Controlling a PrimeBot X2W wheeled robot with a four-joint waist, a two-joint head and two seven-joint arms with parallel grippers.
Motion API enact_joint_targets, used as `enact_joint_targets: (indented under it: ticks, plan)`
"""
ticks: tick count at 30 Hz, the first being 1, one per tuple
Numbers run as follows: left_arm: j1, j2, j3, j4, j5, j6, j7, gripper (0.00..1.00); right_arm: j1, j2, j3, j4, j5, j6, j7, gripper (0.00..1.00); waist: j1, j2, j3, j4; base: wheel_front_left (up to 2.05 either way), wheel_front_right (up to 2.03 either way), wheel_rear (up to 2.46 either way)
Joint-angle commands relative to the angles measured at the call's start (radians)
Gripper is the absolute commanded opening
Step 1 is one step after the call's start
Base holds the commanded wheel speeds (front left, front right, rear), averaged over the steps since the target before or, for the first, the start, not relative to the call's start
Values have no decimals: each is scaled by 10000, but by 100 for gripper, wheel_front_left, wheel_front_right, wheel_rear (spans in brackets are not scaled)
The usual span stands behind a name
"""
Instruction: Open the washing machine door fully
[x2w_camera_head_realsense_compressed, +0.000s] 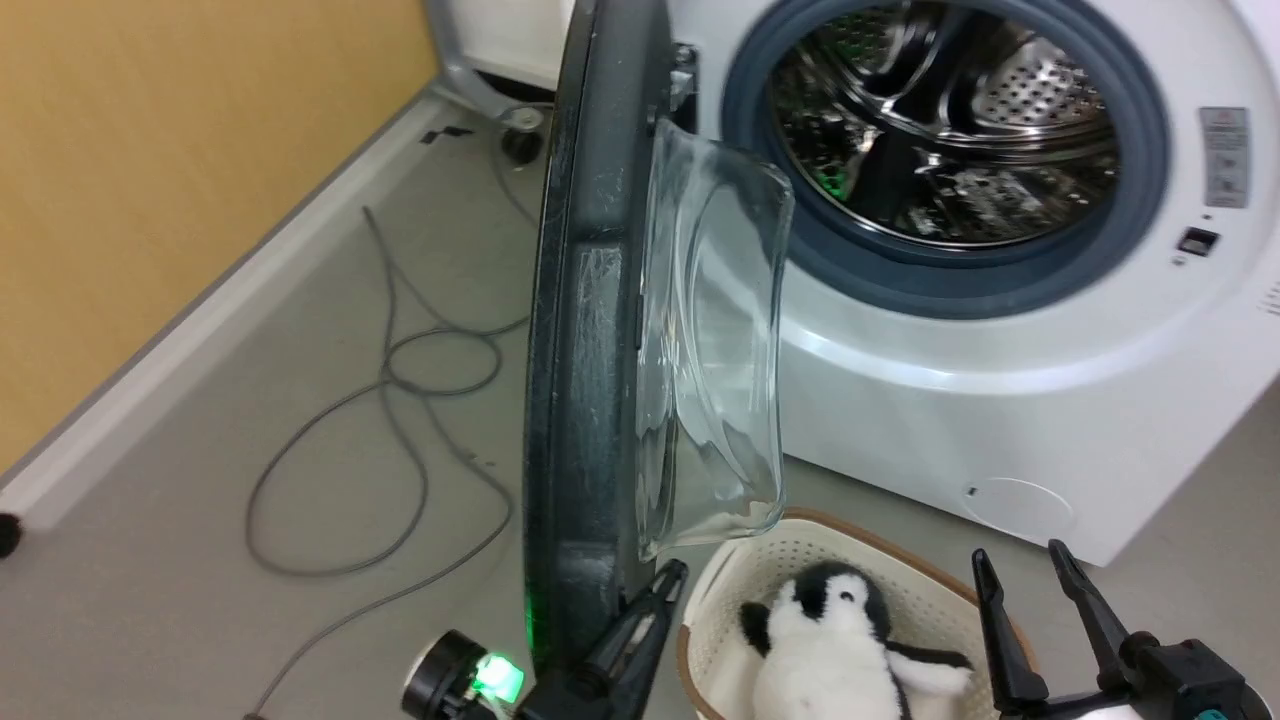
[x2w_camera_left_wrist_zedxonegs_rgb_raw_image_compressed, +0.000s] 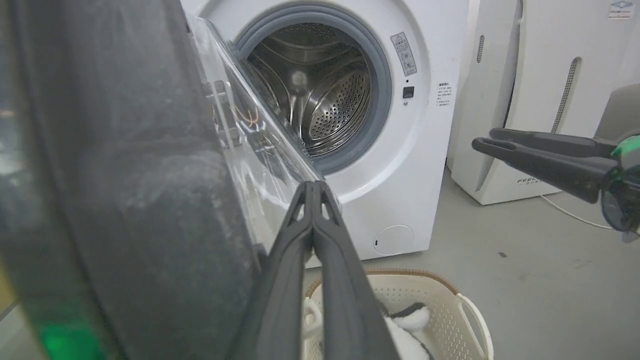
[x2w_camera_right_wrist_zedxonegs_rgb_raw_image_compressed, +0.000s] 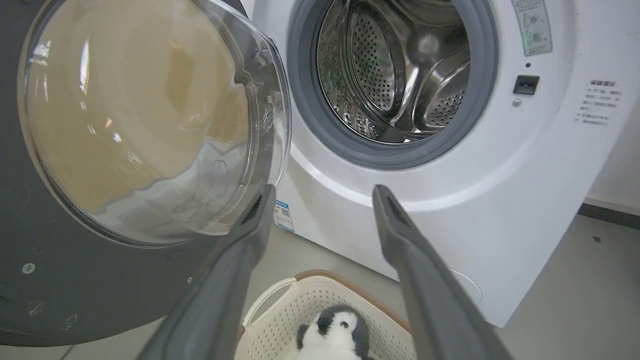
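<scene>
So the washing machine door (x2w_camera_head_realsense_compressed: 580, 350) stood swung out from the washing machine (x2w_camera_head_realsense_compressed: 1000, 380), pretty much edge-on to the head view and sticking roughly straight out from the front panel, hinged on the robot's left side. Its clear glass bowl (x2w_camera_head_realsense_compressed: 710, 350) bulged toward the right, and the steel drum (x2w_camera_head_realsense_compressed: 950, 120) with its grey gasket (x2w_camera_head_realsense_compressed: 1140, 190) was wide open to see.

The left hand (x2w_camera_head_realsense_compressed: 668, 578) had its two fingers pressed together with nothing between them. The tips sat low on the door's inner side, right by the bottom of the glass bowl. Honestly couldn't tell if they were actually touching it or just beside it.

The right hand (x2w_camera_head_realsense_compressed: 1018, 552) had its fingers spread apart and empty, hanging over the floor in front of the washer, well clear of the door.

Between the two hands, a cream basket (x2w_camera_head_realsense_compressed: 720, 585) sat on the floor with a penguin plush (x2w_camera_head_realsense_compressed: 830, 630) lying in it. A grey cable (x2w_camera_head_realsense_compressed: 400, 380) looped across the floor on the far side of the door, near the yellow wall (x2w_camera_head_realsense_compressed: 150, 200).
</scene>
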Motion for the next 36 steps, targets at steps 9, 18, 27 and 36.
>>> enact_joint_targets:
  ticks: [9,18,27,36]
  plan:
    - [206,346,1000,-149,-134,471,-40,0,-252,30,27,-1,24,8,-45,100,0,0,165,683,0,0,0]
    - [162,774,3047,-198,-627,1046,-40,0,-313,30,-29,53,-182,8,-45,100,0,0,478,593,0,0,0]
    - [-490,627,5086,411,-1221,929,-40,0,-602,30,-16,-11,-577,8,-45,100,0,0,1138,363,0,0,0]
    - [-1475,370,7173,1445,-1435,679,-40,0,-1058,-74,-9,-150,-929,8,-45,100,0,0,1966,39,0,0,0]
